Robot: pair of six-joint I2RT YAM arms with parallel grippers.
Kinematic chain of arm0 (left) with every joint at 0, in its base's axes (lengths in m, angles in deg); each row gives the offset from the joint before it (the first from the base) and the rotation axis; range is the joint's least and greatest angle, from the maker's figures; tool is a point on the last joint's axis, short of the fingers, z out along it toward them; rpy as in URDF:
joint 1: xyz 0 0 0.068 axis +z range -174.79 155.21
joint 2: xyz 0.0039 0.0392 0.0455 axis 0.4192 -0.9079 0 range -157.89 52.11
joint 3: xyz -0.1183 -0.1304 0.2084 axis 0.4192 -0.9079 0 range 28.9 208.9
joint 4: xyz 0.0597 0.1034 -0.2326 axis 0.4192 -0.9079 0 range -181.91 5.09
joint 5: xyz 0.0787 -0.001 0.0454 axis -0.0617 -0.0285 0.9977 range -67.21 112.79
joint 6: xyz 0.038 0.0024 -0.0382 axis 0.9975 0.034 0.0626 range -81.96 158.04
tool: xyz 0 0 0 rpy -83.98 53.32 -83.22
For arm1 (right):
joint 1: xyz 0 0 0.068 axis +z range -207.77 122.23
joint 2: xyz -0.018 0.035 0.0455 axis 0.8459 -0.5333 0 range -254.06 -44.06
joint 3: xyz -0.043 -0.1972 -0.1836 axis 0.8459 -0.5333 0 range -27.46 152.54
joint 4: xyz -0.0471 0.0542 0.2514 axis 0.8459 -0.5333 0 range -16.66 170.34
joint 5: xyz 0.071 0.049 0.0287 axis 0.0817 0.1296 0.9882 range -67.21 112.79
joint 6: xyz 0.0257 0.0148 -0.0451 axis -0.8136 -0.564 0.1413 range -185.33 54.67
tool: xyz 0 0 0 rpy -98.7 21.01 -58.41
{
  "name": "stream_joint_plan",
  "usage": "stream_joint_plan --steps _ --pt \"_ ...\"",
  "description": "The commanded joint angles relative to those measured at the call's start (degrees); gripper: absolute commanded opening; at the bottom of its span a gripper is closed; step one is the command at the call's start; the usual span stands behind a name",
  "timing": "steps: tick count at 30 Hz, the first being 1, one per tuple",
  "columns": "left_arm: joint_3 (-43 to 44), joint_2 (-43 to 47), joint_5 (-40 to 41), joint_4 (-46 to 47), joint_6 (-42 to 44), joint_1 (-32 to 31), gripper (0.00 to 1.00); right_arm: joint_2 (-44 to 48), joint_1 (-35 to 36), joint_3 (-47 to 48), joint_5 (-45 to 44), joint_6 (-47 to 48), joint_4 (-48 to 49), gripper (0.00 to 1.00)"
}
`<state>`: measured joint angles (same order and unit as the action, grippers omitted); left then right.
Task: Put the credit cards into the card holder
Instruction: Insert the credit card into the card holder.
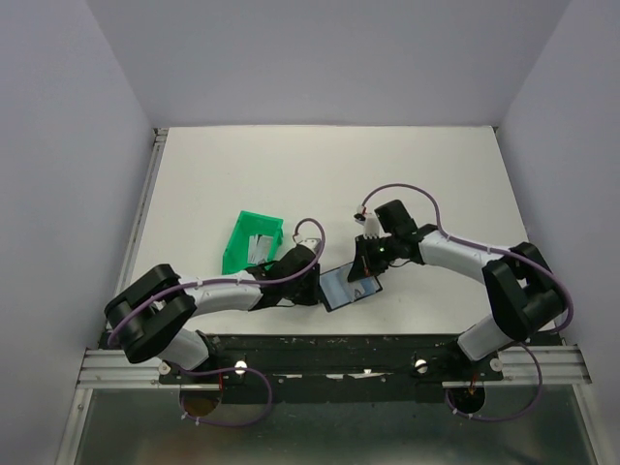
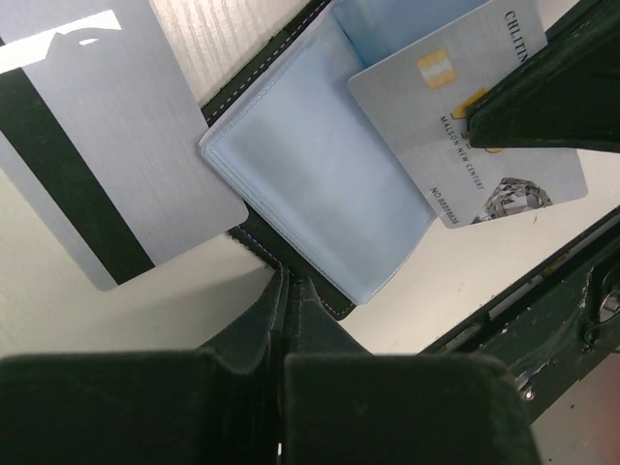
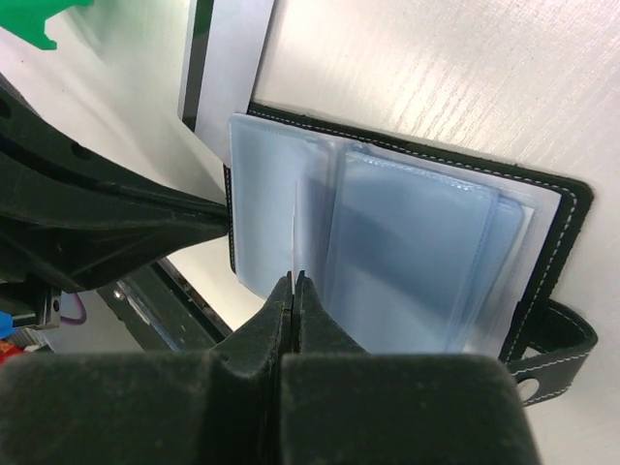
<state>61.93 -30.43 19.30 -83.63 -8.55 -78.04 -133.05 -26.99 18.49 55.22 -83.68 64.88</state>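
Observation:
The black card holder (image 1: 341, 289) lies open near the front edge, its pale blue clear sleeves (image 2: 310, 174) facing up. My left gripper (image 2: 288, 283) is shut on the holder's black near edge (image 2: 320, 291). My right gripper (image 3: 294, 281) is shut on a pale credit card (image 2: 465, 145) with a gold chip. That card shows edge-on (image 3: 294, 218) in the right wrist view, standing over the sleeves (image 3: 407, 252). Whether it sits in a pocket I cannot tell. A silvery-grey credit card (image 2: 107, 155) with a black stripe is tilted up off the table, touching the holder's far corner (image 3: 228, 68).
A green plastic bin (image 1: 252, 242) stands just behind my left gripper (image 1: 312, 288), with something pale inside. The holder's strap (image 3: 552, 349) sticks out to one side. The black mounting rail (image 1: 329, 354) runs close along the near table edge. My right gripper (image 1: 366, 271) hangs over the holder.

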Motion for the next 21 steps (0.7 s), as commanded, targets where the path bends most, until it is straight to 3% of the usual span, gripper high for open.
stream_joint_plan --steps 1,14,21 --pt "0.71 -2.8 1.64 -1.54 0.88 0.52 0.0 -1.1 0.24 1.77 -2.27 -0.98 -2.02 0.01" --pt "2.82 -5.61 0.94 -1.63 2.82 2.36 0.0 -2.33 0.24 0.81 4.05 -3.62 0.78 0.01" --pt "2.91 -5.88 0.76 -1.54 3.17 3.33 0.0 1.8 -2.04 0.54 -1.48 -4.68 -1.49 0.01"
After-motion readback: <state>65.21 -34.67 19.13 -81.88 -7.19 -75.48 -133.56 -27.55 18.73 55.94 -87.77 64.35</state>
